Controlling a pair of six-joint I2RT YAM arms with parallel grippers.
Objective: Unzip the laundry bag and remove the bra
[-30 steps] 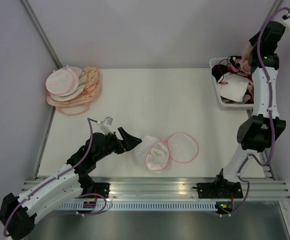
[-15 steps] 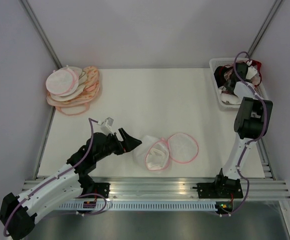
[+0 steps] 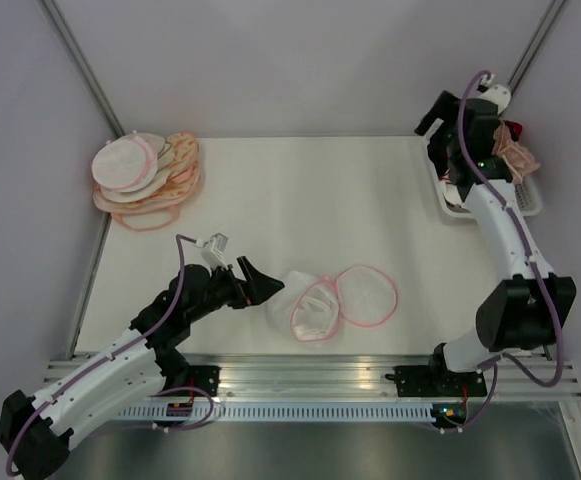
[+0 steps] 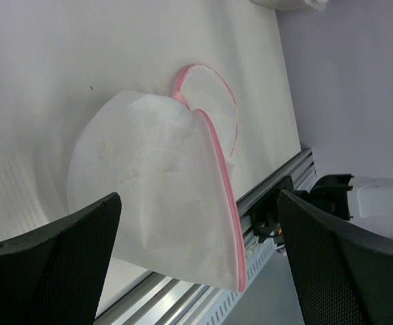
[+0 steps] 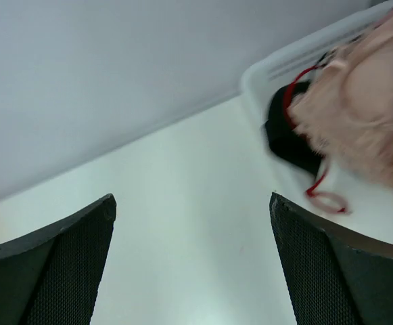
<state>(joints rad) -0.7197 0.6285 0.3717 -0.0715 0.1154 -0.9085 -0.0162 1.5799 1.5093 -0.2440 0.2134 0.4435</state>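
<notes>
The left gripper [image 3: 265, 280] is gaping empty beside the laundry bag [image 3: 315, 305]; the right gripper [image 5: 191, 203] is gaping near the bra [image 3: 518, 152], upper right.

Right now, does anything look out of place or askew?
Only slightly: the bra sits heaped at the right rim of the bin, possibly overhanging it. The laundry bag lies unzipped, halves splayed, as expected.
</notes>
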